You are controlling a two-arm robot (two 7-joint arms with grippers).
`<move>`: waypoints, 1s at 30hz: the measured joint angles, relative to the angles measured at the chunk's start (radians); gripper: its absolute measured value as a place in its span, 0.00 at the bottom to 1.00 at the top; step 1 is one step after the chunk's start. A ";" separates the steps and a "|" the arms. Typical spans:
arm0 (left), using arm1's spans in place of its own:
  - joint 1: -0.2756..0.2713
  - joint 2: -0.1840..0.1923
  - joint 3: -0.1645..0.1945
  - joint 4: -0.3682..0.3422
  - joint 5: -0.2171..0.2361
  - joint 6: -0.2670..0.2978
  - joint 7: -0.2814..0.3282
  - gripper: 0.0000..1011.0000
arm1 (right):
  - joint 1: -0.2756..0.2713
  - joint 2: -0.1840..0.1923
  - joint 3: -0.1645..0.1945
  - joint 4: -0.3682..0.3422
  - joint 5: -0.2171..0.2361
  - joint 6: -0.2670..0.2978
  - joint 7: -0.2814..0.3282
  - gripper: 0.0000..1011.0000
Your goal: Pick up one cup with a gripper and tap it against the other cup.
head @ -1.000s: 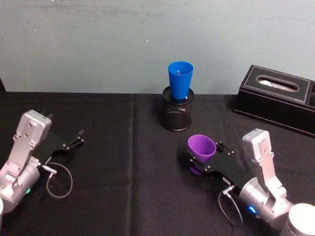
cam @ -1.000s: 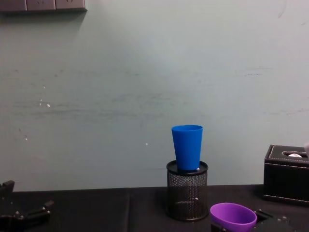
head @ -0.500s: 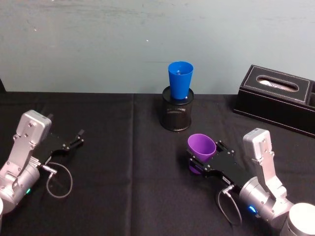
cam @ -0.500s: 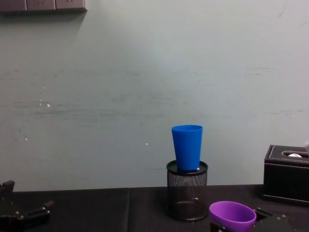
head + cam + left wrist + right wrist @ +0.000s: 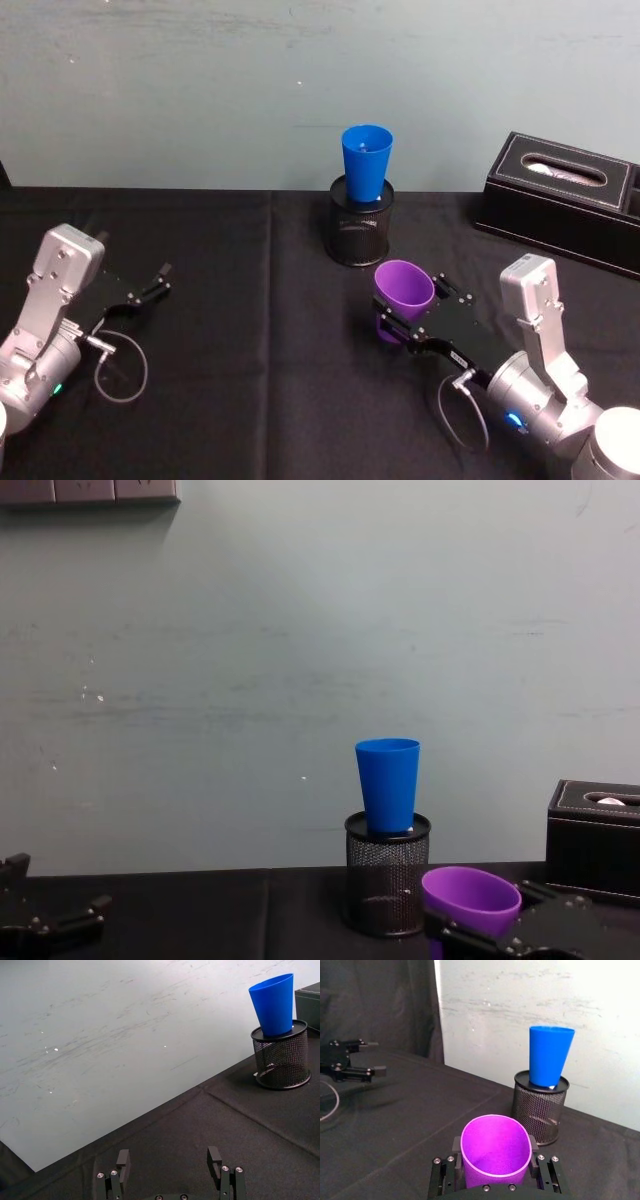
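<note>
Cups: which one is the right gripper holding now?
The purple cup, clamped in the right gripper; the blue cup stands free on the black mesh holder.

A black mesh pen holder [image 5: 358, 235] stands on the black tablecloth [image 5: 250, 330]; a black tissue box [image 5: 560, 205] sits well apart.

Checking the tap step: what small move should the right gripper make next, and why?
Probably lift the purple cup and carry it forward toward the blue cup. The right gripper is shut on it, but the blue cup stands higher, on the mesh holder, a gap between them. The left gripper lies parked, open.
</note>
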 joint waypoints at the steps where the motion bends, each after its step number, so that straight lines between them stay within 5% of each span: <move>1: 0.000 0.000 0.000 0.000 0.000 0.000 0.000 1.00 | 0.000 0.001 0.000 -0.003 0.001 -0.001 0.001 0.73; 14: 0.000 0.000 0.000 0.000 0.000 0.000 0.000 1.00 | -0.005 0.017 0.021 -0.046 0.034 0.006 0.013 0.73; 30: 0.000 0.000 0.000 0.000 0.000 0.000 0.000 1.00 | 0.005 0.040 0.051 -0.083 0.054 0.081 -0.018 0.73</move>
